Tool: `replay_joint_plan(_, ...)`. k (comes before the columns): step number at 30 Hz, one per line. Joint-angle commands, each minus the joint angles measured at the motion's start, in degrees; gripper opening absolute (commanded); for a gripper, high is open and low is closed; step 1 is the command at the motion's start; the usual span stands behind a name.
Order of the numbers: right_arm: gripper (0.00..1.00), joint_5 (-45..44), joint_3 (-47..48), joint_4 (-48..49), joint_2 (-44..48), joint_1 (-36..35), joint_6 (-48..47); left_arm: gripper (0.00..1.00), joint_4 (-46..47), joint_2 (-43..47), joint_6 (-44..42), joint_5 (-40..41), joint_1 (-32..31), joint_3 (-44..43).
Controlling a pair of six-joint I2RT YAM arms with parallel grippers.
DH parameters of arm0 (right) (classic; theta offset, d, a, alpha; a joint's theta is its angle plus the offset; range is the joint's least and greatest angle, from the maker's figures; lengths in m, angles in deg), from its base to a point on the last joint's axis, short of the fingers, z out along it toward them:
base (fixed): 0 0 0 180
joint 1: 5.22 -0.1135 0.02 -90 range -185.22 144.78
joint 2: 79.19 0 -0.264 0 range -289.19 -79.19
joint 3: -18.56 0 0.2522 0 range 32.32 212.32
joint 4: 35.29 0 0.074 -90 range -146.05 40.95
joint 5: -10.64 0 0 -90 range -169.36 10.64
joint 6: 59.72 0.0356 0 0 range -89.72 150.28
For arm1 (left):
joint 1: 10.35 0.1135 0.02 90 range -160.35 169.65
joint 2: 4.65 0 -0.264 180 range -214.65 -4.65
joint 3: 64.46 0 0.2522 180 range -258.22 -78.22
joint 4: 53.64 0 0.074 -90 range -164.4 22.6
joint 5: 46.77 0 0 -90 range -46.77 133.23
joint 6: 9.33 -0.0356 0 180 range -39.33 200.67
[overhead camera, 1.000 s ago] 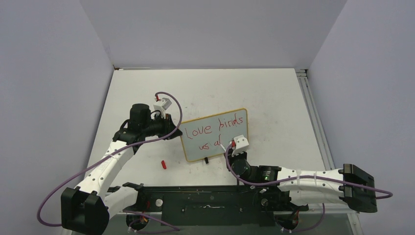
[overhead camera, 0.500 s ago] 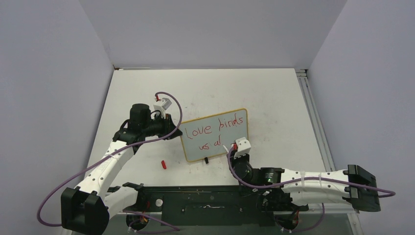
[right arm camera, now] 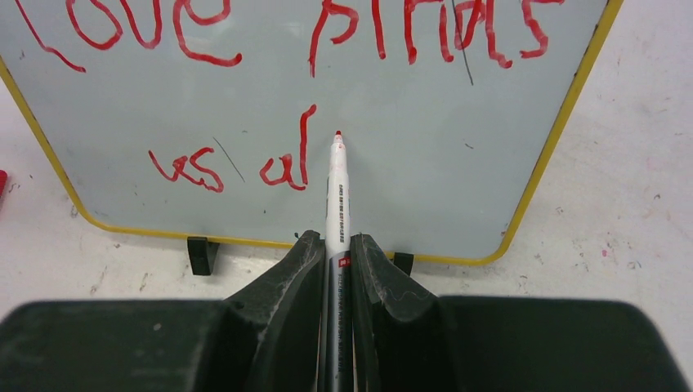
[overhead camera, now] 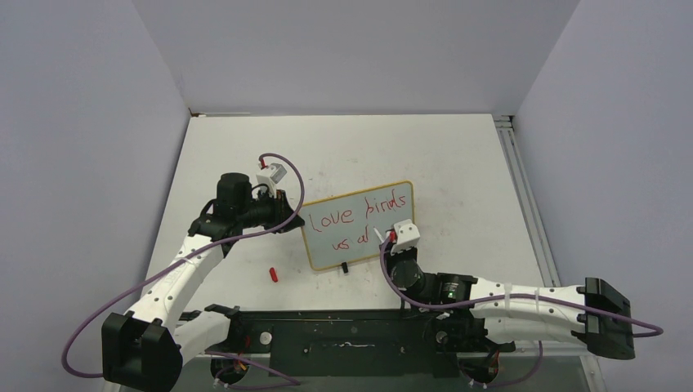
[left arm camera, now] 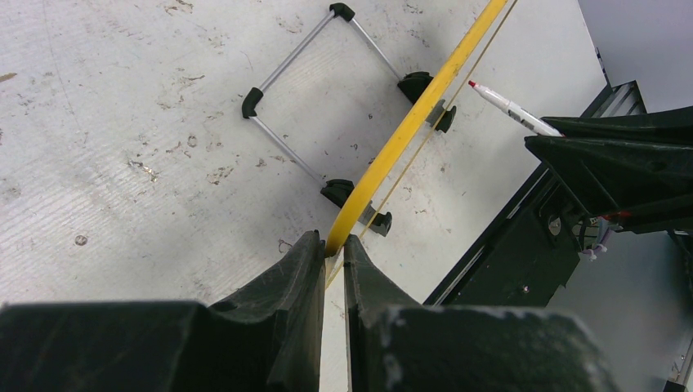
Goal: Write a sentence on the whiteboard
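Yellow whiteboard (overhead camera: 359, 224) edge in left hand (left arm camera: 331, 242), marker (right arm camera: 337, 192) in right hand (right arm camera: 335, 239)

The right gripper (right arm camera: 335, 245) is closed on a white marker (right arm camera: 337, 196), which stands out straight from between the two black fingers (right arm camera: 286, 286). The red tip of the marker is over the lower part of the whiteboard (right arm camera: 425, 147), just beside the last stroke of "al". I cannot tell if the tip touches the surface. The sentence (right arm camera: 377, 33) is in red: the upper line is cut by the top border, and below it stands "vs al". The board has a yellow frame and two black feet (right arm camera: 200, 253) on the scratched white table (right arm camera: 621, 212).
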Motion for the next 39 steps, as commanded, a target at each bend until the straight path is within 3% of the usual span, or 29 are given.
replay_joint_plan(1,0.05,0.43,3.03,5.35,0.39,1.45,-3.91,0.10,0.83,0.03,-0.14,0.86,-0.14,-1.27)
replay_joint_plan(16,0.05,2.29,2.69,7.29,-1.53,3.07,-4.44,0.10,0.83,-0.37,-0.22,0.80,-0.12,-1.44)
replay_joint_plan(39,0.05,3.90,-2.07,2.35,-1.24,1.84,5.80,0.10,0.78,-0.22,-0.22,0.71,-0.16,-1.45)
